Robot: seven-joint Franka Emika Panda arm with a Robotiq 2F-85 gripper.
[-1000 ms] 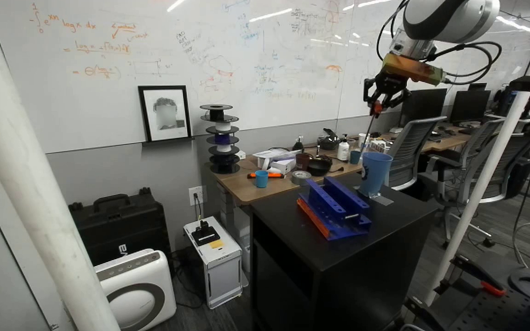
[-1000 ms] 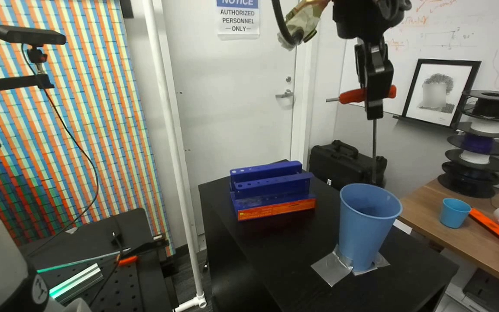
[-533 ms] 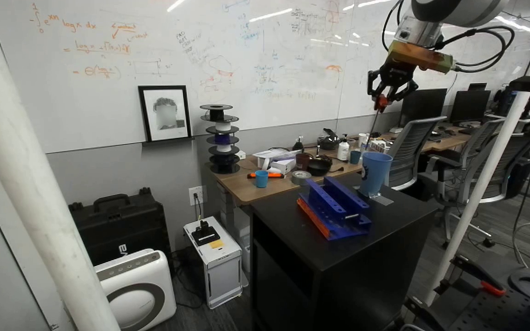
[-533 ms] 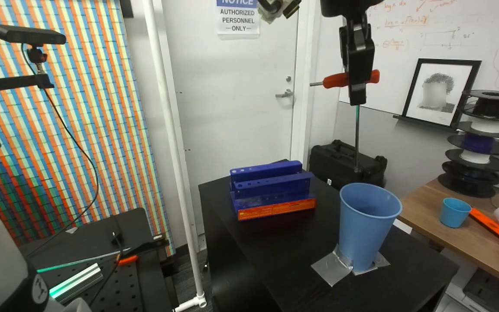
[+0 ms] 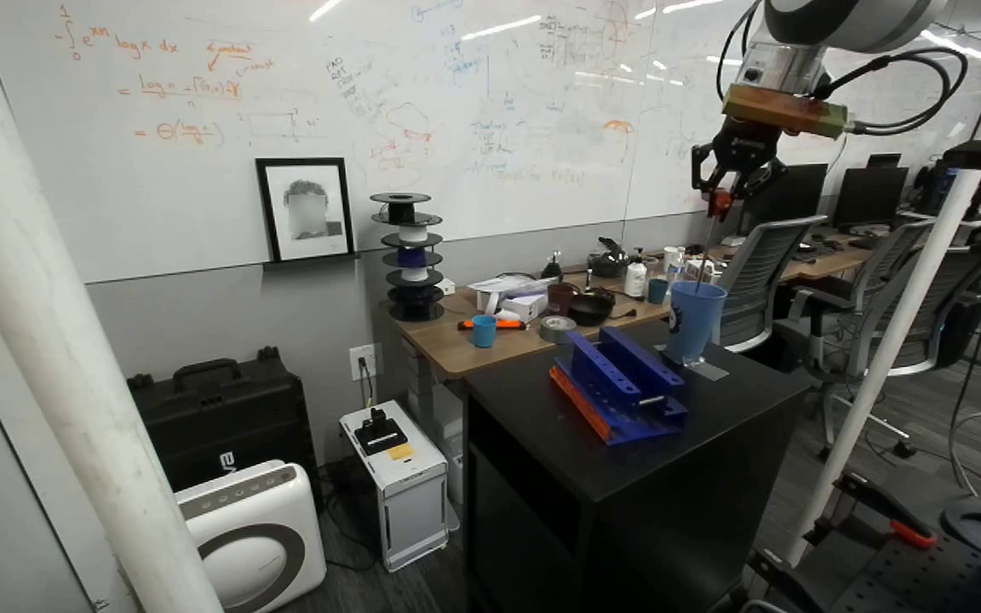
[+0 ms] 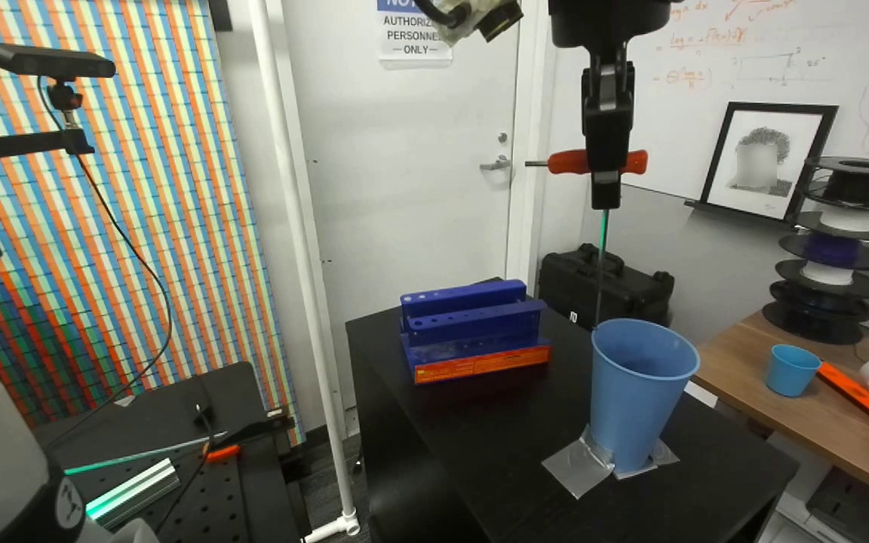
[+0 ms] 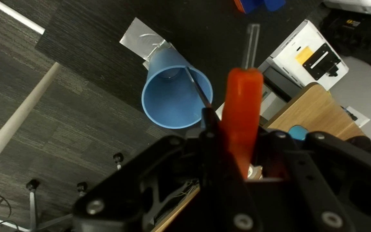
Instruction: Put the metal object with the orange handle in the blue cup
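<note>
Above the table (image 6: 502,422), fingers (image 6: 606,188) gripping the orange-handled tool (image 6: 569,162) descend, twelve o'clock of the blue cup (image 6: 634,407); insertion seems near.

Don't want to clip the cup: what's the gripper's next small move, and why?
I'd probably ease the gripper sideways, toward the middle of the blue cup, before lowering. It holds the orange handle with the metal shaft pointing down. In an exterior view the shaft's tip lines up with the edge of the rim; the wrist view shows overlap too, so dropping straight might snag.
</note>
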